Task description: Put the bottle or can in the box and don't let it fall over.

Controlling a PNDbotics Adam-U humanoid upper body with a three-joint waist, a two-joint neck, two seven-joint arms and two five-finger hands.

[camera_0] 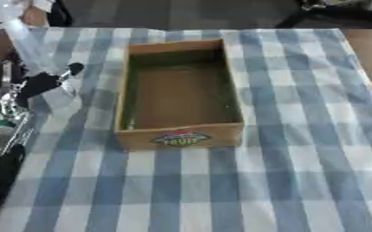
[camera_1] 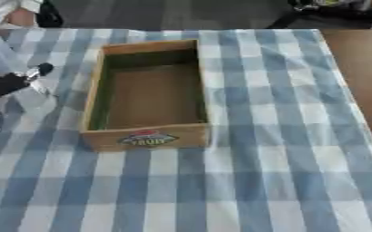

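A clear plastic bottle [camera_0: 32, 50] leans at the left edge of the table, its top toward the far left corner. My left hand [camera_0: 38, 84] has its black fingers curled round the bottle's lower part, left of the box. The wooden box [camera_0: 181, 135] stands in the middle of the checked cloth with nothing inside, a fruit label on its near wall. Bottle and hand are outside the box, a little left of its left wall. My right hand shows in no view.
A blue and white checked cloth [camera_0: 284, 181] covers the table. Bare brown tabletop [camera_1: 356, 68] shows at the right. My silver left forearm [camera_0: 2, 124] runs along the left edge. Dark floor and chair legs lie beyond the far edge.
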